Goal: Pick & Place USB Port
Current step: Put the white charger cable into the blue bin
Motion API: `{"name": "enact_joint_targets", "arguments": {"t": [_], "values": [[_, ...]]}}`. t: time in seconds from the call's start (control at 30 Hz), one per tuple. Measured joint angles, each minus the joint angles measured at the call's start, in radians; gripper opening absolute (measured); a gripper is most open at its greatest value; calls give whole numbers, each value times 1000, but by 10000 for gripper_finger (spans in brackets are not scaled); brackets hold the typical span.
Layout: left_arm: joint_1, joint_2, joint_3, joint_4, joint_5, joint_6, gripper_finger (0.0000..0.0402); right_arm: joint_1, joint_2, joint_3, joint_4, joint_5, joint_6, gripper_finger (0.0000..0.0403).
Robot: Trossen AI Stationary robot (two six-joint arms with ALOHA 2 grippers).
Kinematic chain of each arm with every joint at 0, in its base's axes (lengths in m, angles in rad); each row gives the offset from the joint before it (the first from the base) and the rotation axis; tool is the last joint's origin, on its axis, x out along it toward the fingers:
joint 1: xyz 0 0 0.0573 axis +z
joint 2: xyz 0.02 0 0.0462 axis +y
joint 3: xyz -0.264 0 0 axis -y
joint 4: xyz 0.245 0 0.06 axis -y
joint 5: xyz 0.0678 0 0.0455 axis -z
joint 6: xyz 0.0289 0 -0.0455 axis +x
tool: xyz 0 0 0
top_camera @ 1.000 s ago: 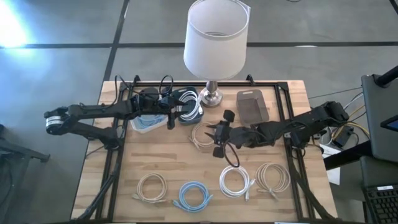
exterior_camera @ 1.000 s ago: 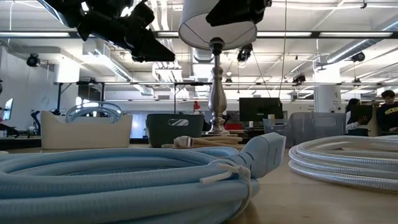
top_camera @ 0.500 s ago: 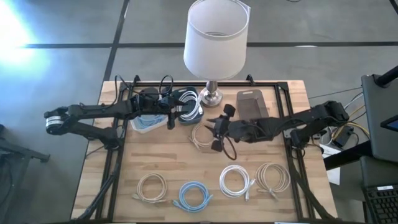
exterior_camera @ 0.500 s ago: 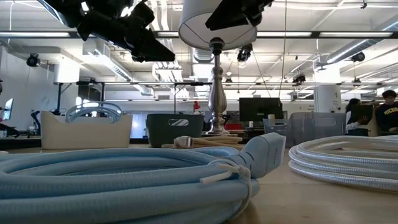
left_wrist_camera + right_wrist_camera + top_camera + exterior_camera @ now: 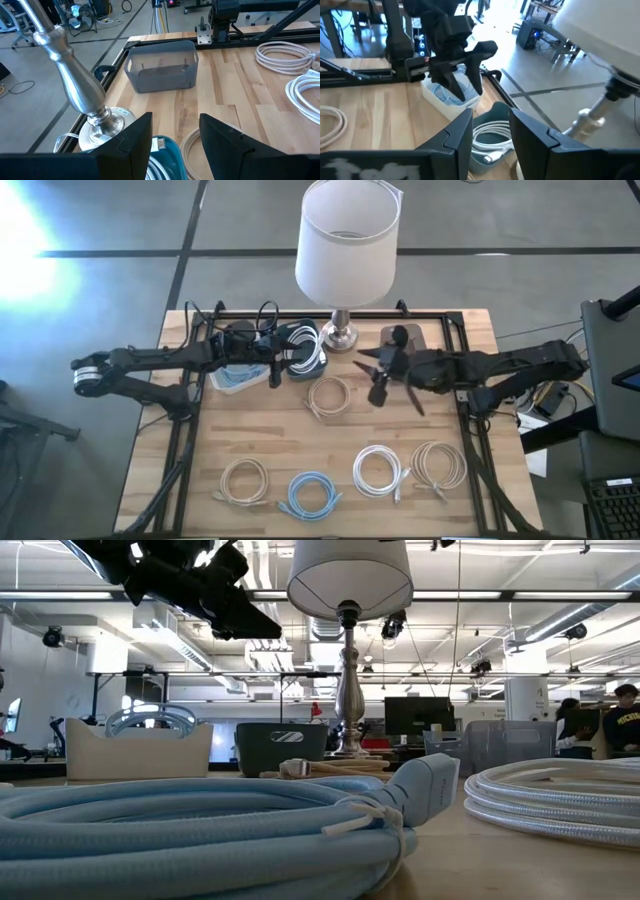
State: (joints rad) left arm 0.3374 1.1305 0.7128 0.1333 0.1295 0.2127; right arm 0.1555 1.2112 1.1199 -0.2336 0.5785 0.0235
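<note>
The beige cable coil [image 5: 328, 396] lies on the table [image 5: 260, 435], at 6 o'clock from the lamp base [image 5: 339, 334]. The right pincer [image 5: 372, 378] hovers at the coil's 3 o'clock, fingers partly open and empty. The left pincer [image 5: 276, 365] is partly open beside the teal bin [image 5: 305, 350].

both hands [image 5: 278, 363] [image 5: 372, 372] open, raised

A white-shaded lamp [image 5: 347, 245] stands at the table's [image 5: 270, 440] far edge; people [image 5: 622, 718] sit well beyond it.

No legible text, label, brand or number found. Yellow lettering on person's [image 5: 627, 720] dark shirt, far right: too small to be read.
</note>
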Motion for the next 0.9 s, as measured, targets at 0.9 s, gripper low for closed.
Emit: {"name": "enact_joint_targets", "arguments": {"t": [0.9], "values": [[0,0,0,-10,0,0,168,1,-65,-40,-53,-2,93,117]]}}
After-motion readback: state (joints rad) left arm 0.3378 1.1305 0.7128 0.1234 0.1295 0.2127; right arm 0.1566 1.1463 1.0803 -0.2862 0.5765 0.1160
